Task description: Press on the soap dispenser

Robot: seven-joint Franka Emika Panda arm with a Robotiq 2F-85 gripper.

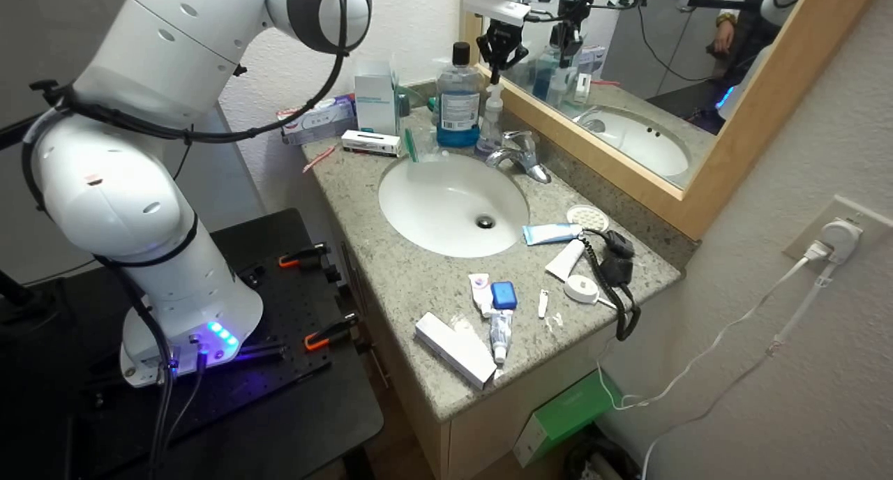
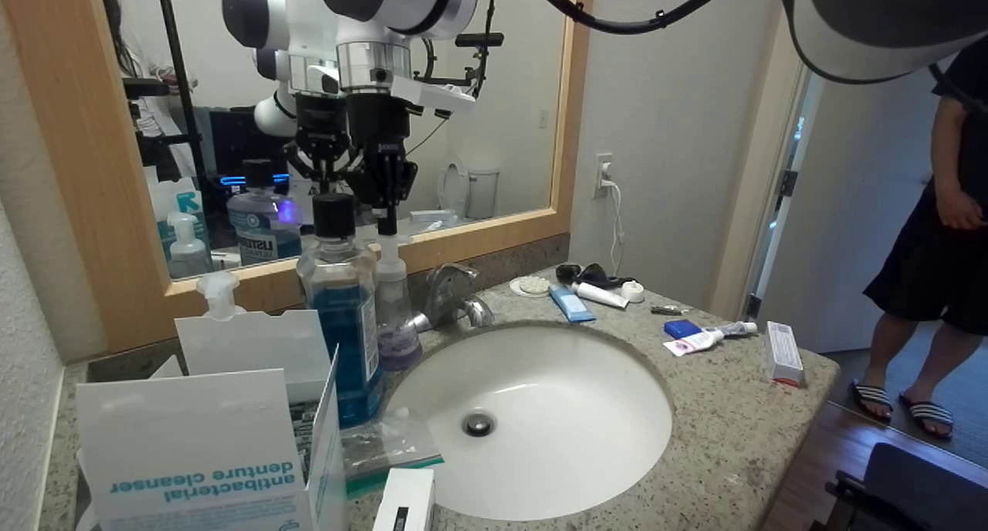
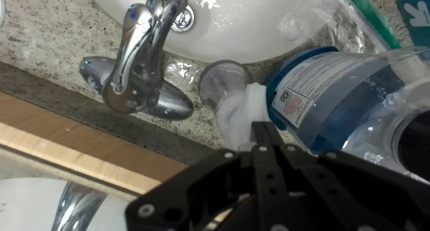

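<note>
The claw (image 2: 387, 224), pinched together (empty), points down over the upright soap bottle (image 2: 397, 315), its pump (image 2: 390, 258) right under the tips.

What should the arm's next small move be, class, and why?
Probably press the pincer slightly straight down: it looks shut, with its tips at the top of the soap dispenser, which stands upright between the mouthwash bottle and the faucet, so sideways movement might tip it.
</note>
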